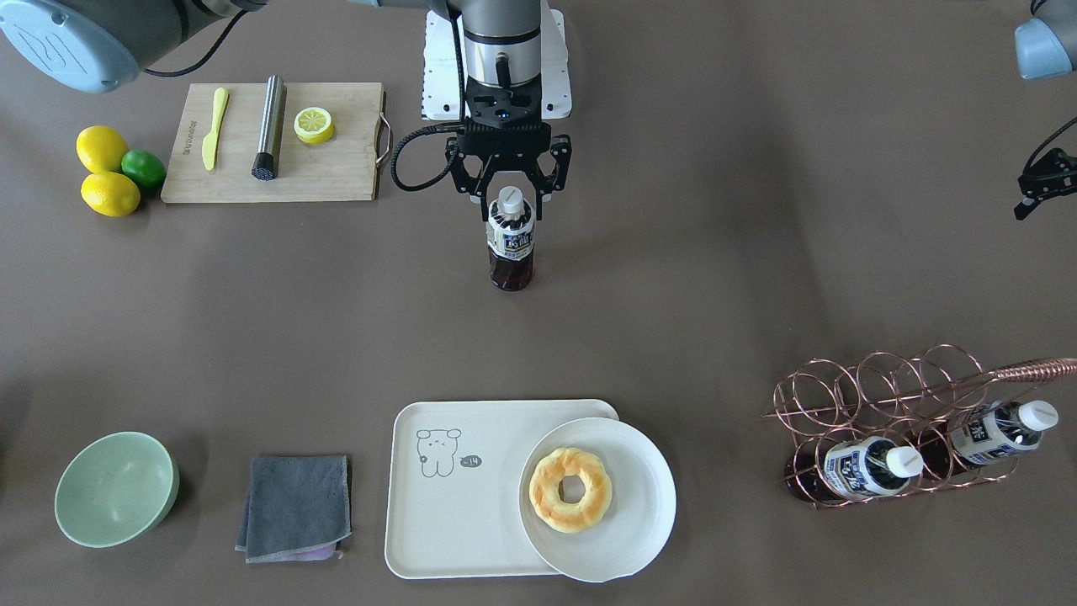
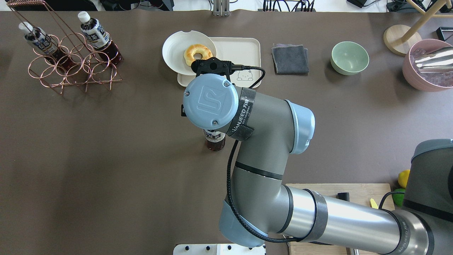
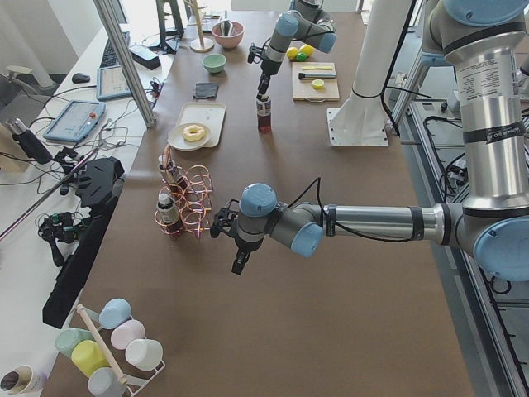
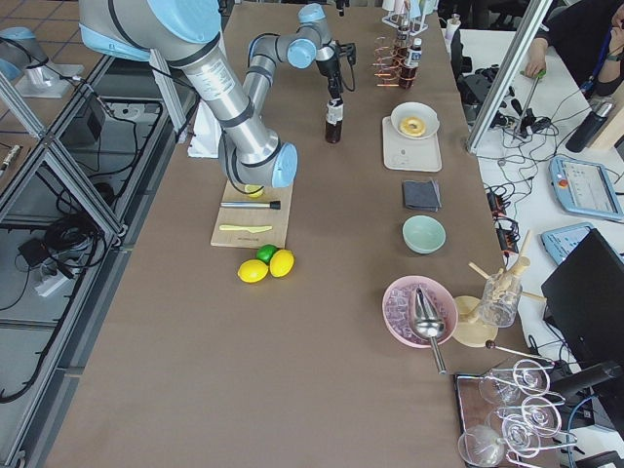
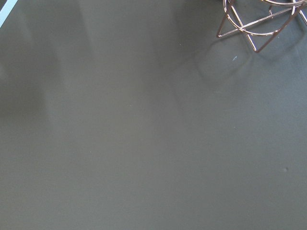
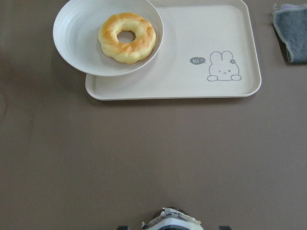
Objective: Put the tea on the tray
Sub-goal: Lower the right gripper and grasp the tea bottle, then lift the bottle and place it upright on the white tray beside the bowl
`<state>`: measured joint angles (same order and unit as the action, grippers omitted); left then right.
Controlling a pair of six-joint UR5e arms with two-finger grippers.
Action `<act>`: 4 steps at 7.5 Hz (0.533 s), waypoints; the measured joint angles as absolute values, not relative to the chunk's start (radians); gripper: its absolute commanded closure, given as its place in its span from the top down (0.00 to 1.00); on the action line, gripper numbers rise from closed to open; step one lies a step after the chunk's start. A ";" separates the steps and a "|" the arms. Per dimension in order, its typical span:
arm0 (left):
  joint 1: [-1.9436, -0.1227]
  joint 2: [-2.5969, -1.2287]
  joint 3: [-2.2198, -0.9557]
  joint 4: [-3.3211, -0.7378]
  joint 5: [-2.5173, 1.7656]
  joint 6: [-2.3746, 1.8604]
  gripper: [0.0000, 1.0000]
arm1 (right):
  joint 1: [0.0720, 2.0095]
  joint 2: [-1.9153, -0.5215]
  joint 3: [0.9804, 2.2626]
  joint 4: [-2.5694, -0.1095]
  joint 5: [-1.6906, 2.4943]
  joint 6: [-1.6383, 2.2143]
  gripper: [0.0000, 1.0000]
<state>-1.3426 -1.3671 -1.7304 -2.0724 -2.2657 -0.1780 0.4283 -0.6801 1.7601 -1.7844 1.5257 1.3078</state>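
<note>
The tea (image 1: 511, 248), a small bottle of dark liquid with a white cap, stands upright on the brown table near the robot's base. It also shows under the wrist in the overhead view (image 2: 214, 142). My right gripper (image 1: 509, 206) is open, with its fingers on either side of the bottle's cap and neck and gaps showing in the right wrist view (image 6: 172, 221). The cream tray (image 1: 454, 522) with the drawn rabbit lies at the far edge, apart from the bottle. My left gripper (image 1: 1039, 185) hangs near the rack; I cannot tell whether it is open.
A white plate (image 1: 627, 543) with a doughnut (image 1: 572, 490) covers one end of the tray. A copper wire rack (image 1: 883, 396) holds two more bottles. A grey cloth (image 1: 294, 505), a green bowl (image 1: 114, 488), a wooden board (image 1: 336, 168) and lemons (image 1: 105, 172) lie around.
</note>
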 measured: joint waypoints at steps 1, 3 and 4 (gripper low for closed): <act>-1.342 -1.368 -1.730 -2.072 -2.266 -0.179 1.00 | 0.428 -0.681 1.762 -1.786 1.527 1.310 0.00; -1.342 -1.368 -1.731 -2.072 -2.266 -0.179 1.00 | 0.428 -0.683 1.768 -1.792 1.527 1.313 0.00; -1.342 -1.368 -1.732 -2.072 -2.266 -0.179 1.00 | 0.428 -0.683 1.770 -1.793 1.527 1.313 0.00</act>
